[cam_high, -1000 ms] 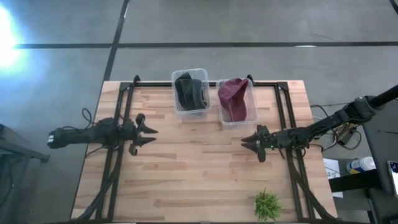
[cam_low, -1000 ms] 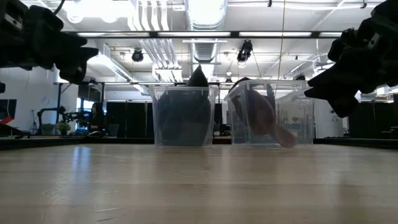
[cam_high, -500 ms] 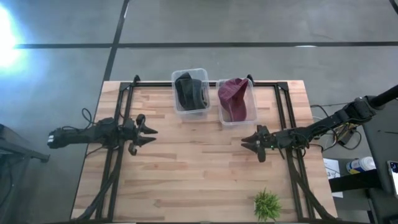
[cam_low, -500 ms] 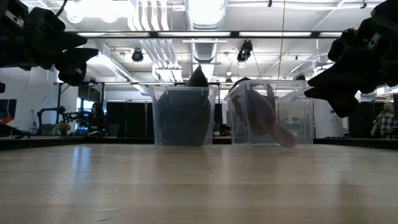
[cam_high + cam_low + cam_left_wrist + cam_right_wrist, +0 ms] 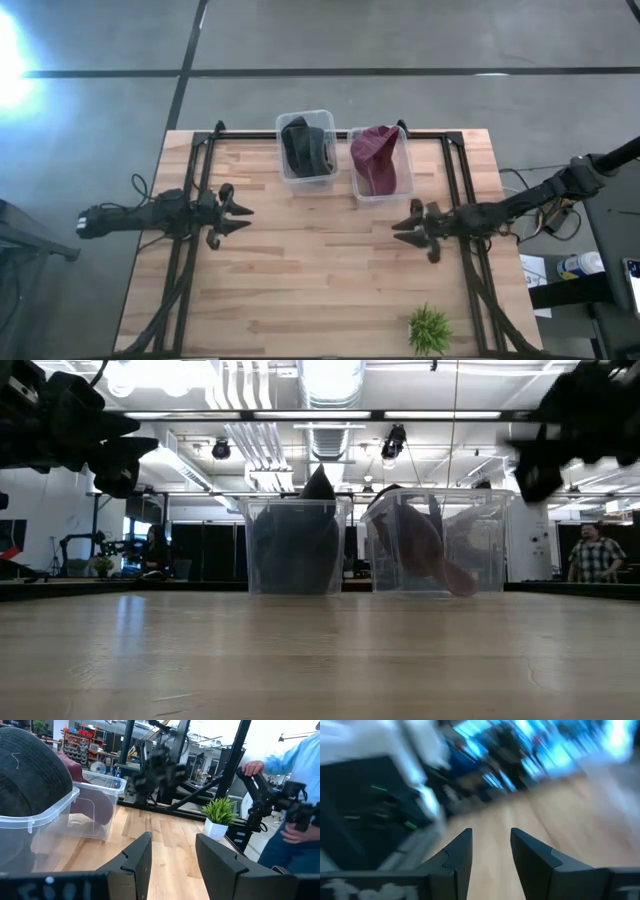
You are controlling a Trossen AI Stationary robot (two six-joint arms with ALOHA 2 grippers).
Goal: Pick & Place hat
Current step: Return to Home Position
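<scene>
A black hat (image 5: 308, 146) sits in the left clear bin (image 5: 290, 172), its top poking above the rim in the low view (image 5: 319, 484). A maroon hat (image 5: 377, 158) lies slanted in the right clear bin (image 5: 404, 190), also in the low view (image 5: 420, 545). My left gripper (image 5: 243, 218) hovers open over the table's left part, level, pointing right; its wrist view (image 5: 172, 852) shows both bins close by. My right gripper (image 5: 397, 232) hovers open over the table's right part, pointing left, below the maroon hat's bin. Neither gripper holds anything.
A small green plant in a white pot (image 5: 430, 329) stands near the table's near right corner, also in the left wrist view (image 5: 219, 815). Black frame rails (image 5: 193, 170) run along both table sides. A person (image 5: 591, 554) stands in the room beyond, and another (image 5: 300, 795) shows at the right side.
My right gripper has risen and shifted slightly toward the table's right edge, moving fast enough to blur its wrist view. A person has walked into the room behind the table's right. The left arm and both hats have stayed put.
</scene>
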